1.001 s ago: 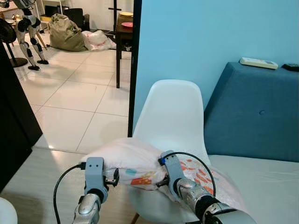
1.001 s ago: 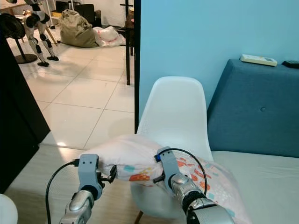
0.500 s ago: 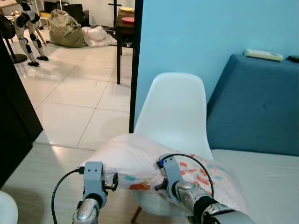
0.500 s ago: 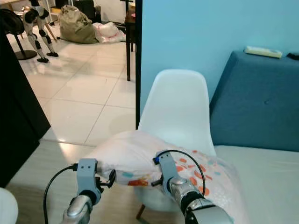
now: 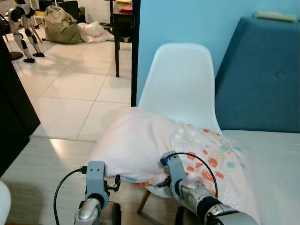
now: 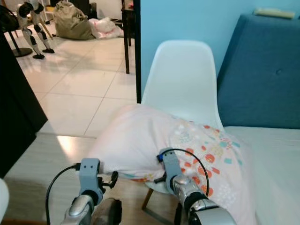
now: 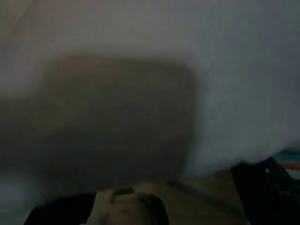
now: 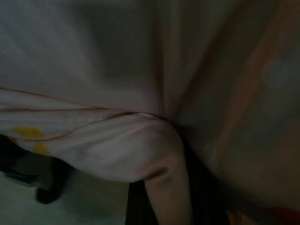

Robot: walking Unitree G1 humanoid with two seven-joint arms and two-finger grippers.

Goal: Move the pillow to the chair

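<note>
— Looking at the middle of your picture, where is the pillow [image 5: 154, 143]?
— It lies on the white chair [image 5: 180, 84].
— Your right gripper [image 8: 161, 154]?
— It pinches the pillow's edge. Your left gripper [image 5: 110, 180], I cannot tell.

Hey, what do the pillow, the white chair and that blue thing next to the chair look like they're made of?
The pale pillow with coloured spots looks like soft printed cotton: it creases and sags. The white shell chair seems to be moulded plastic with a smooth matte sheen, on what look like wooden legs. The blue sofa back appears to be upholstered woven fabric with a stitched-in button.
</note>
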